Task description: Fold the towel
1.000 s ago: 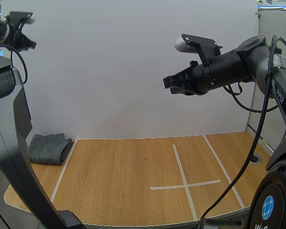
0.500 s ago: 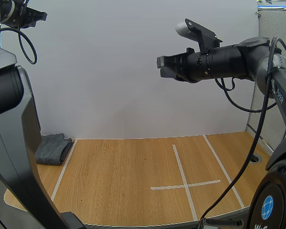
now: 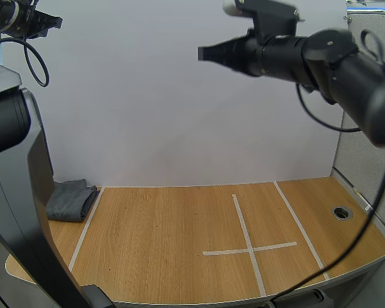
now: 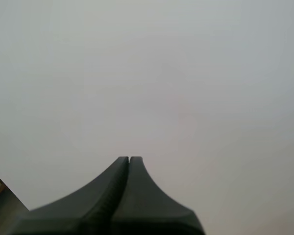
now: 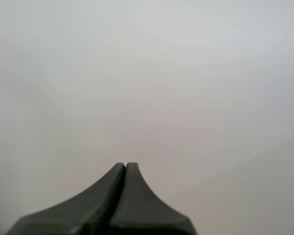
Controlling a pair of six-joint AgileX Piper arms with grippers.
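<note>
A grey towel (image 3: 71, 200), folded into a thick pad, lies at the far left of the wooden table (image 3: 179, 256), partly behind my left arm's base. My left gripper (image 3: 51, 21) is raised high at the upper left, far above the towel. In the left wrist view its fingers (image 4: 129, 160) lie together as one dark wedge, shut on nothing, against the white wall. My right gripper (image 3: 205, 52) is held high over the table's middle, pointing left. Its fingers (image 5: 125, 165) are also pressed together, holding nothing.
White tape lines (image 3: 249, 249) form a cross on the right half of the table, and another strip (image 3: 86, 226) runs beside the towel. A round cable hole (image 3: 341, 212) sits near the right edge. A white wall stands behind the table.
My right arm has swung upward, its gripper now near the top of the high view. The left arm rose at first and then held still. The towel stays put.
</note>
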